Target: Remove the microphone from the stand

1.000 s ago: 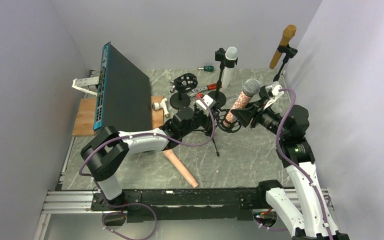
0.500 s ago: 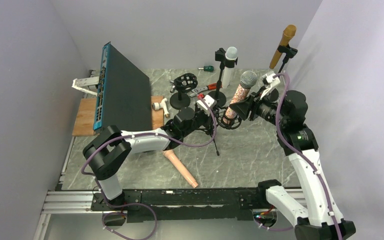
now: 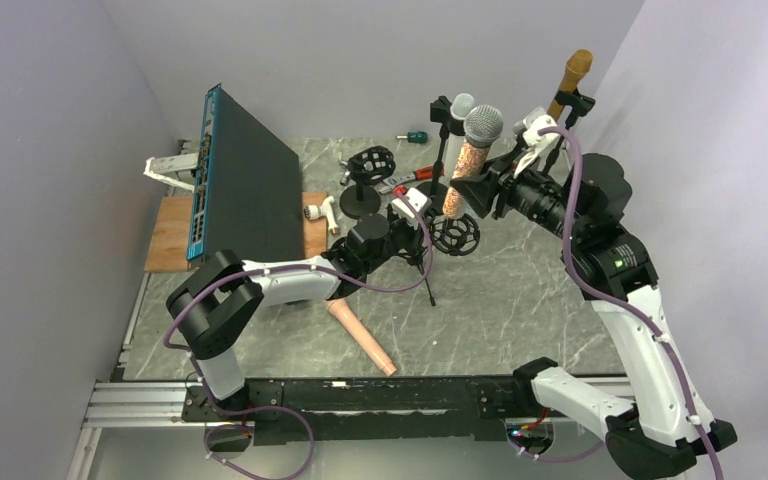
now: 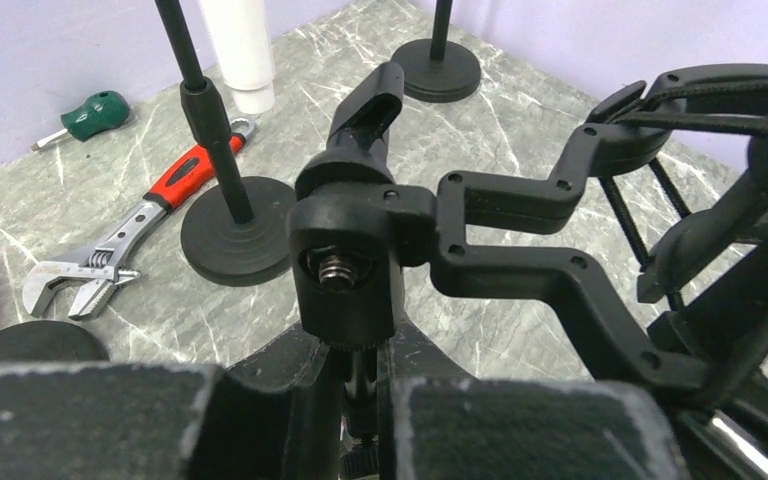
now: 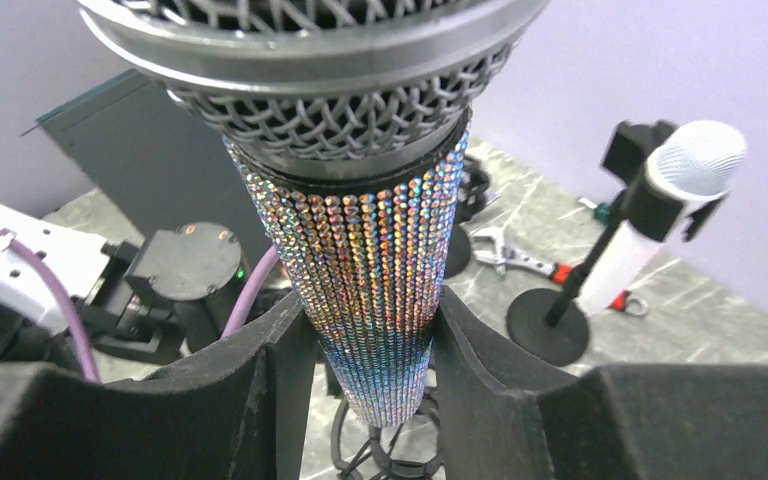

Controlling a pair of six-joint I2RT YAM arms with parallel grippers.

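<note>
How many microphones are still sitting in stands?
2: a white microphone at the back centre and a gold microphone at the back right. The sparkly microphone is in the right gripper.

We see soft, even light from above on the grey table, casting only faint shadows. In our close views the sequinned microphone sparkles in sharp focus, while the dark pads at the bottom edge blur, as they do beneath the stand.
</note>
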